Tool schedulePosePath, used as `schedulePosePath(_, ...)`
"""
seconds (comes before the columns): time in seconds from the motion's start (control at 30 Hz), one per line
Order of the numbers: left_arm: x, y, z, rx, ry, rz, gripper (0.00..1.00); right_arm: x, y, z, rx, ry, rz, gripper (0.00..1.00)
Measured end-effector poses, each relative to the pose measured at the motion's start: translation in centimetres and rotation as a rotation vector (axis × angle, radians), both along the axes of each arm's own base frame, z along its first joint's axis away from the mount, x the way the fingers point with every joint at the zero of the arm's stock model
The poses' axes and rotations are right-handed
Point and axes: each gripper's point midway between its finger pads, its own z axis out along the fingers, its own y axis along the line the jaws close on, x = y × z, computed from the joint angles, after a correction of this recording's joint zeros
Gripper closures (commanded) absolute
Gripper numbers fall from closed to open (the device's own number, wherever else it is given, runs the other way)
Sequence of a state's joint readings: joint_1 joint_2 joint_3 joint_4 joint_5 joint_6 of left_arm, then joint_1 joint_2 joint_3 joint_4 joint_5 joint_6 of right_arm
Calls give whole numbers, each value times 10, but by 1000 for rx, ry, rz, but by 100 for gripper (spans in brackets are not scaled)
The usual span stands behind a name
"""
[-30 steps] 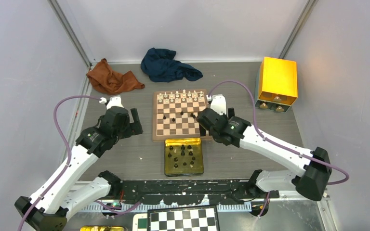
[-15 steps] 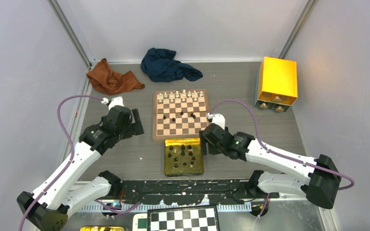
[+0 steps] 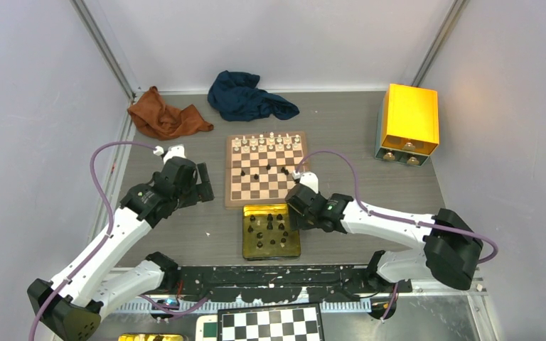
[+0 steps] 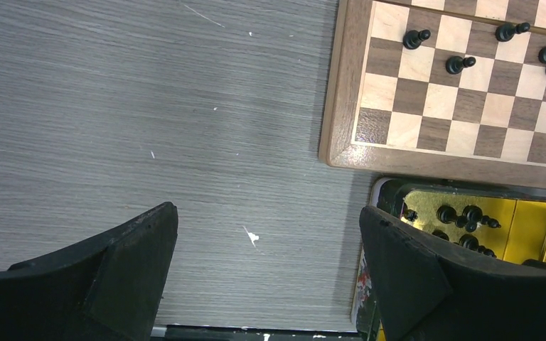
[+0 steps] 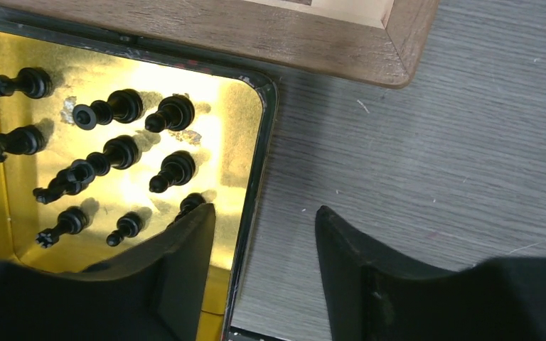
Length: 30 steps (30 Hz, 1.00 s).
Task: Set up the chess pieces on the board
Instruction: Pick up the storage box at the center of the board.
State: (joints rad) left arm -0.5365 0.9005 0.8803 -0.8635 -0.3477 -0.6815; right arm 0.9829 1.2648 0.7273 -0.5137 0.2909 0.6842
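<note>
The wooden board (image 3: 228, 177) lies mid-table, with white pieces (image 3: 266, 142) lined up along its far rows and five black chess pieces (image 3: 269, 165) loose near its middle. Several more black pieces (image 5: 174, 112) lie in the gold tin tray (image 3: 250, 245) just in front of the board. My right gripper (image 5: 264, 213) is open and straddles the tray's right rim (image 5: 256, 163): one finger over the tray, the other over the table, nothing between them. My left gripper (image 4: 269, 217) is open over bare table, left of the board's rim (image 4: 338, 85).
A yellow box (image 3: 409, 121) stands at the back right. A blue cloth (image 3: 249, 96) and an orange cloth (image 3: 163, 117) lie at the back. A black-and-white checkered board (image 3: 270, 323) sits below the arm bases.
My right gripper has drawn back from the board's right side toward the near edge, down to the tray's right rim, still open. The left arm has hardly moved.
</note>
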Motion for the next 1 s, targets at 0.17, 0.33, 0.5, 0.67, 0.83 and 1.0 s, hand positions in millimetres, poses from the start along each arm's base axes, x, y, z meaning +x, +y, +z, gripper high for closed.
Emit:
schedulePosePath(0.17,0,0,-1,-1,0,-1,1,3,0,-7,-19,1,-14,66)
schedulePosePath(0.33,1,-1,-3,-2,-1,-2,1,5,3,-11,-20,-2,-22,78)
schedulePosePath(0.5,1,-1,-7,3,12,-3,1,6,4,-16,-26,4,-32,90)
schedulePosePath(0.67,1,-2,-9,4,18,-5,2,8,1,-16,-41,-7,-36,99)
schedulePosePath(0.83,1,-2,-9,-5,18,6,2,7,-1,-16,-50,-3,-36,99)
schedulePosePath(1.0,0,-3,-7,-16,15,16,3,4,-12,-6,-101,7,-28,99)
